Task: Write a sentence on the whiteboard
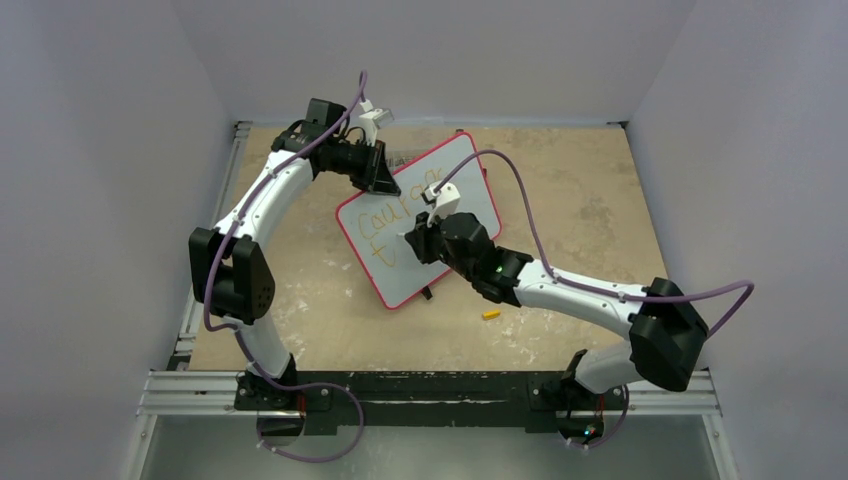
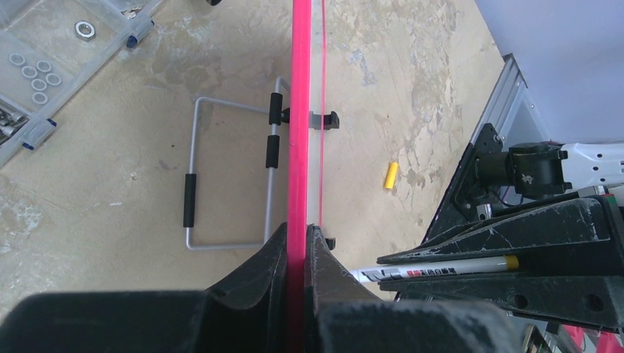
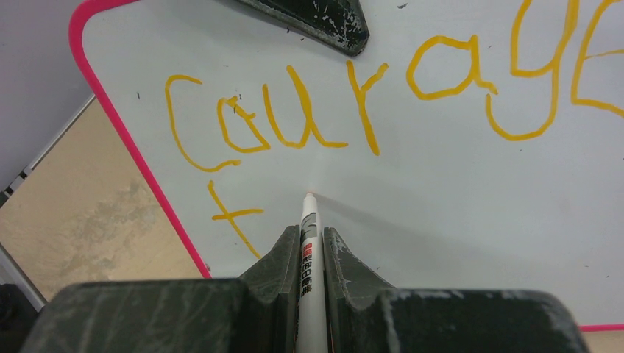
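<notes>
Right pincer (image 3: pixel 304 235) is clenching a white marker pen (image 3: pixel 310 215), tip meeting the glossy white, pink-rimmed whiteboard (image 3: pixel 456 213) just ahead. Orange-yellow handwritten lettering (image 3: pixel 364 107), "courage" then "t", is sitting beyond and leftward. Left pincer (image 2: pixel 298 239) is clamping the board's edge. Second line seems underway; next letter needs starting right of "t".

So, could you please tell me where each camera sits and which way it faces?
Top external: fixed above and behind the robot, looking down on the table and whiteboard; left arm and right arm show.
Left wrist: on the left arm, sighting along the whiteboard's pink rim; its left pincer clamps that rim.
Right wrist: on the right arm, facing the board's yellow lettering; its right pincer grips a marker.
Shared: the marker shows in both wrist views.
</notes>
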You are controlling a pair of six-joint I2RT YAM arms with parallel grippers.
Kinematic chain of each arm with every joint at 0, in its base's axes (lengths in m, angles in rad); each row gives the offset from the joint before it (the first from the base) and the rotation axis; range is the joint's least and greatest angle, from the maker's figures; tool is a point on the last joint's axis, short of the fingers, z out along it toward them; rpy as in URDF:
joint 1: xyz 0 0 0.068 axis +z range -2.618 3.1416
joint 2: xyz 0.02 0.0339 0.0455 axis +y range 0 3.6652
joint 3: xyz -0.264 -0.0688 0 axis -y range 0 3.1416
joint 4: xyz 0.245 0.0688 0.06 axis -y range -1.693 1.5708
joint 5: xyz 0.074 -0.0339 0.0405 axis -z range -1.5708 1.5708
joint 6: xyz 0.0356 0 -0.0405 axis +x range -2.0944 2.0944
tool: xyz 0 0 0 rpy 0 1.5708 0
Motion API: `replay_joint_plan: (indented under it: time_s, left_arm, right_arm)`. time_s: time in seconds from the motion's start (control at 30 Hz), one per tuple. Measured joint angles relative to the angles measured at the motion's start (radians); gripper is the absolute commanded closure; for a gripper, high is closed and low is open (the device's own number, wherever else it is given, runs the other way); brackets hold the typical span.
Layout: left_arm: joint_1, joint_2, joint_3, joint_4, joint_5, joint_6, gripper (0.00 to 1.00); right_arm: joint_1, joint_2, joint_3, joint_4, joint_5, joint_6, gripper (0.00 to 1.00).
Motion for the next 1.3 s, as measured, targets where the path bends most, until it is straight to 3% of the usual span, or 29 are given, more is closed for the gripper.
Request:
replay_joint_plan:
  time_s: [1.3]
  left_arm:
    - [0.000,0.000,0.000,0.000,0.001,0.000,1.00]
  right_arm:
    - [0.001,-0.024,-0.095,0.003,-0.029,0.031,1.00]
